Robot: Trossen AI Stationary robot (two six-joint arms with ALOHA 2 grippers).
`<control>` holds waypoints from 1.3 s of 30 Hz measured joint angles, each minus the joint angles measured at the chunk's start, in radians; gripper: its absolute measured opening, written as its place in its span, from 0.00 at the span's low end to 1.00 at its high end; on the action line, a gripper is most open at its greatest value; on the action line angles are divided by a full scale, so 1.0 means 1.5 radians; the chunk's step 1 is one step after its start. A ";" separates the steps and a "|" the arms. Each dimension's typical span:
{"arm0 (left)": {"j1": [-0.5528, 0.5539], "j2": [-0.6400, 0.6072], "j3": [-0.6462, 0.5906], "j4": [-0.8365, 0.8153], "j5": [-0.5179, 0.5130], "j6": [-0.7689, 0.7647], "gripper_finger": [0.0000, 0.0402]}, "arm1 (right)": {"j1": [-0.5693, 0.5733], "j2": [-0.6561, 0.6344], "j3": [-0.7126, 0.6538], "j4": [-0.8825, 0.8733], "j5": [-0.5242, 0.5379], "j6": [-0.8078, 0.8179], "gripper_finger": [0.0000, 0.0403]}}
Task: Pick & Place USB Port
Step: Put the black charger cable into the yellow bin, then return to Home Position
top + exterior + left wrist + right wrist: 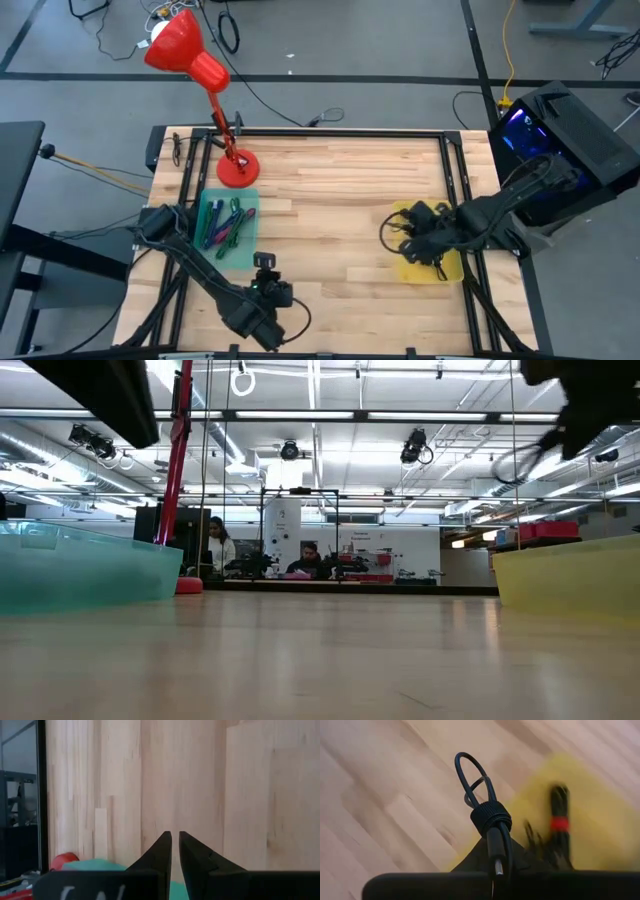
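Two bins are seen: a yellow bin [432, 268], over which the right gripper [496, 851] is clamped on a coiled USB cable [489, 815], and a teal tray [222, 226] holding pens beside the red lamp [190, 55]. The left gripper [175, 845] is held nearly closed, empty.

High view: straight down from above my table [330, 190], taking in both my arms.
Low view: level at the tabletop, facing the room beyond; shares the teal tray [80, 570] and yellow tray [570, 575] with the high view.
Left wrist view: close over bare wood, past my left gripper [175, 845].
Right wrist view: close above the yellow tray, past my right gripper [495, 865].
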 joint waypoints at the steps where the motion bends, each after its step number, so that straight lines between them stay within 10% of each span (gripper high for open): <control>1: -0.005 0.000 0.000 -0.004 -0.002 -0.009 0.10 | 0.007 -0.004 0.000 -0.025 -0.012 0.024 0.02; 20: -0.072 0.000 0.000 -0.066 -0.033 -0.121 0.10 | 0.065 -0.006 -0.073 -0.175 -0.219 0.209 0.03; 28: -0.078 0.000 0.000 -0.071 -0.036 -0.137 0.10 | 0.067 -0.006 -0.101 -0.167 -0.216 0.179 0.28; 39: -0.082 -0.014 -0.002 -0.156 -0.241 -0.220 0.10 | 0.067 -0.034 -0.101 0.021 0.096 0.052 0.55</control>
